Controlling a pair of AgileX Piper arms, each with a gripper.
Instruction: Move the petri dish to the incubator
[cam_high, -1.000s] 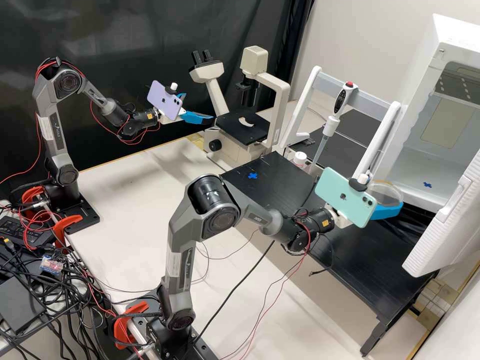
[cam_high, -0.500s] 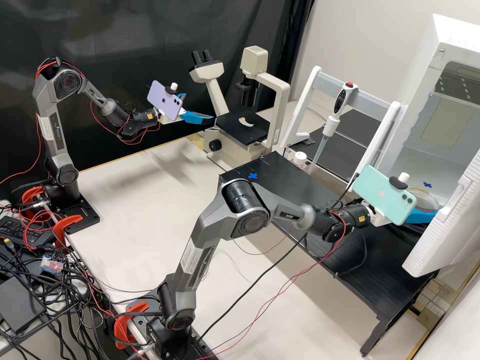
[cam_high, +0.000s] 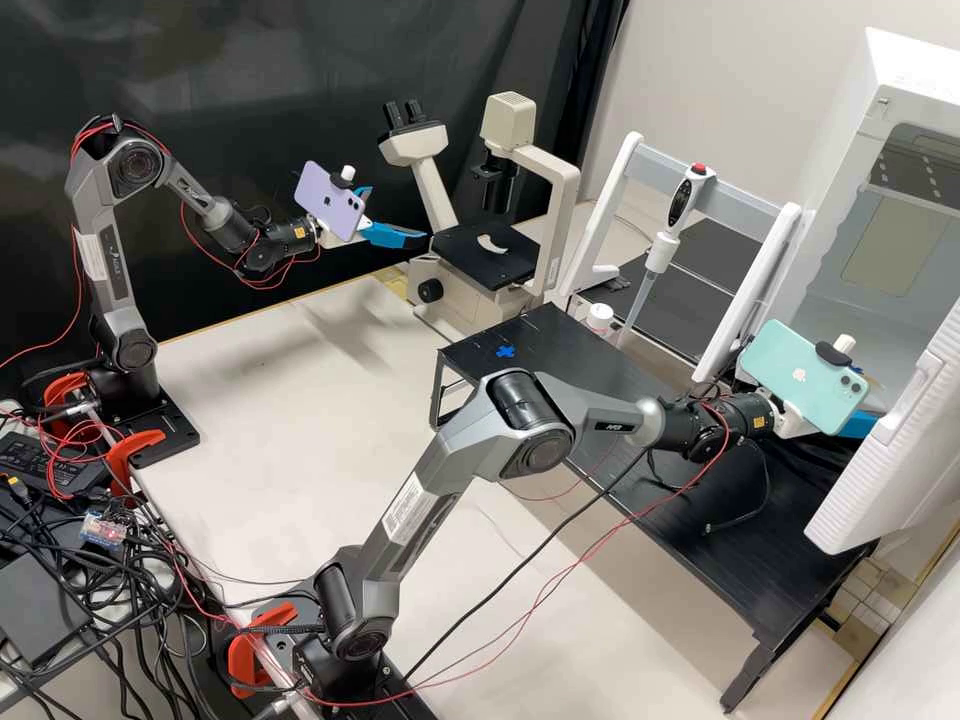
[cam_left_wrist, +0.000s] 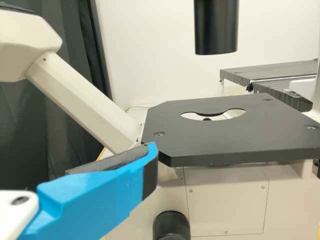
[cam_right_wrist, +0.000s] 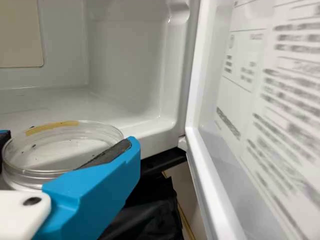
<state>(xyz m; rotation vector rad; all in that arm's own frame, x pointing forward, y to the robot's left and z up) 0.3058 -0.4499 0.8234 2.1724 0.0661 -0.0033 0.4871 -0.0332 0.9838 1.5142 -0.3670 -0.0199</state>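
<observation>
Petri dish (cam_right_wrist: 62, 145), clear, round, yellow-stripped at its rim, is pinched in the right jaws (cam_high: 858, 427) by the open incubator (cam_high: 845, 150), toward three o'clock. Left jaws (cam_high: 399, 214) hang spread.

A lab, likely — microscope (cam_high: 473, 250), pipette (cam_high: 684, 205)

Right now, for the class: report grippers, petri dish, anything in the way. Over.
Right gripper clamped on petri dish, at the incubator's open mouth. Left gripper open, beside microscope. Incubator door swung aside, not across the opening.
</observation>
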